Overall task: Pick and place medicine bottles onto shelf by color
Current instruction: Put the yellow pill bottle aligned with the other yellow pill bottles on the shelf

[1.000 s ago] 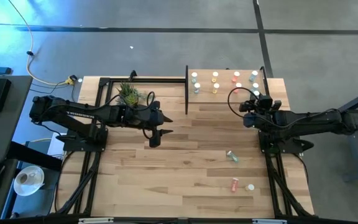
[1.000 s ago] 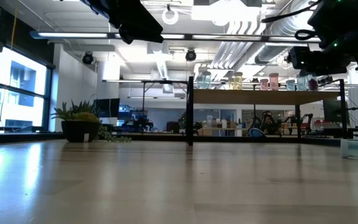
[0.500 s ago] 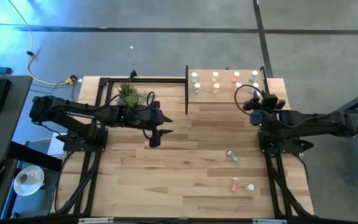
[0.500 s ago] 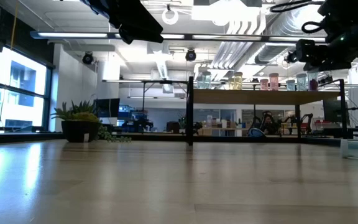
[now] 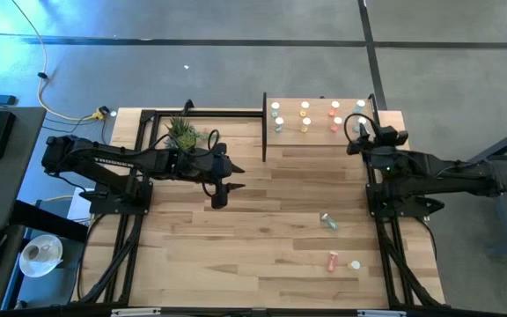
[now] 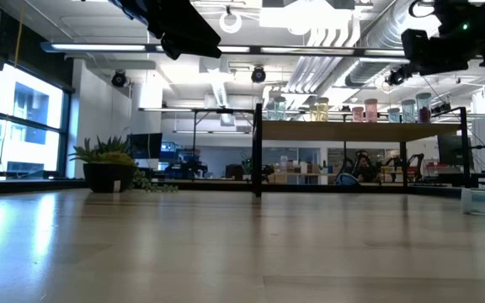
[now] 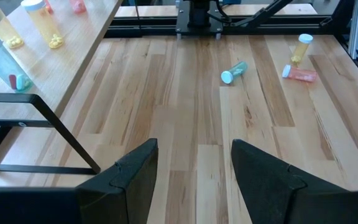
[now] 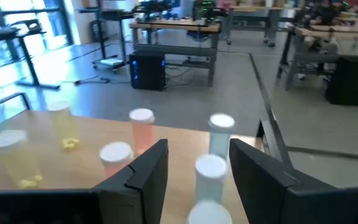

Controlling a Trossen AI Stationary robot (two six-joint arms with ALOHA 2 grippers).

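With the shelf (image 5: 324, 132) as my landmark: nine medicine bottles (image 5: 304, 107) stand upright on its board, grouped by colour in columns, pale, yellow, orange-red, then three teal nearest the right arm's side, which I read as the sorting scheme the task asks for. Three bottles remain on the tabletop (image 5: 262, 238) on the near side of the shelf: a teal bottle (image 5: 327, 220) lying on its side, and farther out an orange-red bottle (image 5: 332, 261) also lying down, with a yellow bottle (image 7: 301, 48) standing just beside it. The right gripper (image 5: 362, 138) hangs just above the shelf's teal end, its arm reaching in level from the table's right edge; its fingers (image 8: 142, 171) stand parted with nothing between them, the teal bottles (image 8: 212, 165) seen beyond the gap, so I judge a placement there complete. The left gripper (image 5: 221, 195) waits well to the left of the shelf, beside the potted plant (image 5: 183, 132), arm stretched level, wrist pointing down at the boards, jaws likewise apart and empty. By my estimate the lying teal bottle is the next pick.
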